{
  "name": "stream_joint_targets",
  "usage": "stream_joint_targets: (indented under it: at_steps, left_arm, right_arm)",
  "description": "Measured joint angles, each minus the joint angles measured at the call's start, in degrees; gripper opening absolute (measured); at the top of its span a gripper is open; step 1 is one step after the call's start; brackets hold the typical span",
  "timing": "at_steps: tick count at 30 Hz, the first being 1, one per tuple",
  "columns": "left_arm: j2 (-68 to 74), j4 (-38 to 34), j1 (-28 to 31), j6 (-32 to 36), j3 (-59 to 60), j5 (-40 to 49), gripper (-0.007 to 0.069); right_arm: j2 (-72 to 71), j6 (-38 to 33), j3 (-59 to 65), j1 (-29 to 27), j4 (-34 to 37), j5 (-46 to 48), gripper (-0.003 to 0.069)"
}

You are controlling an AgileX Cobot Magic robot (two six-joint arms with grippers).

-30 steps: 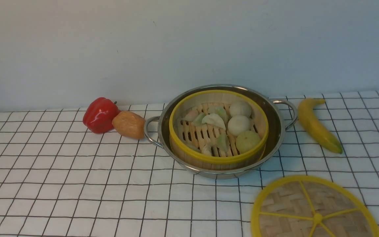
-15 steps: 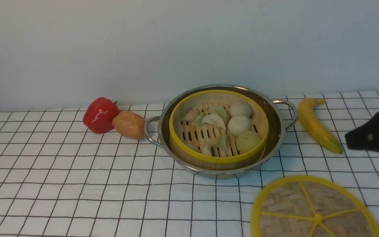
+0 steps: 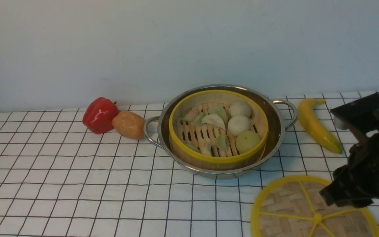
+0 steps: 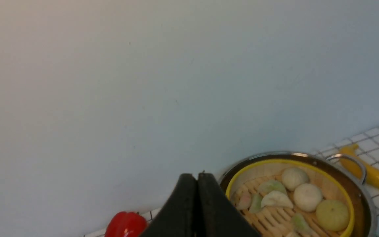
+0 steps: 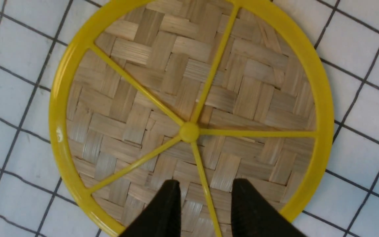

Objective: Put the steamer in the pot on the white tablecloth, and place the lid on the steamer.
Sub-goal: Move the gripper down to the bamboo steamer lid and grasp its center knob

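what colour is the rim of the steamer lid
Bright yellow, like its spokes and centre knob; the lid shows best in the right wrist view.

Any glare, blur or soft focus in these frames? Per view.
Front view: glints on the pot rim, even light. Left wrist view: shut left tool soft, wall unevenly tinted. Right wrist view: lid crisp, small glare spot on its rim; right tool tips slightly soft.

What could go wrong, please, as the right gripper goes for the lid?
The right gripper hangs open over the lid, astride one thin yellow spoke near the centre knob; a grip there could let the flat disc tilt or slip. The lid looks about as wide as the steamer, so set down off-centre it may catch on the yellow rim.
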Motion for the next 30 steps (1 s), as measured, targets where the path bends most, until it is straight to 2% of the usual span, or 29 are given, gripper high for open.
stream_joint_targets:
  at_steps: [6, 9, 17, 30]
  left_arm:
    - [-10.40, -2.58, 0.00, 0.50, 12.06, -10.17, -0.0009]
    - [-12.70, -2.79, 0.00, 0.50, 15.54, -11.89, -0.0009]
    - [-13.66, -3.88, 0.00, -1.09, 20.16, -12.41, -0.0009]
    - [-13.66, -3.89, 0.00, -1.18, 20.27, -11.78, -0.0008]
  right_arm:
    - [4.31, 0.17, 0.00, 0.00, 0.00, -2.76, 0.0240]
    - [4.82, 0.17, 0.00, 0.00, 0.05, -4.02, 0.0240]
    - [7.68, -1.28, 0.00, 0.00, 2.32, -4.71, 0.0240]
    - [12.20, -2.47, 0.00, 0.00, 4.25, -5.07, 0.0240]
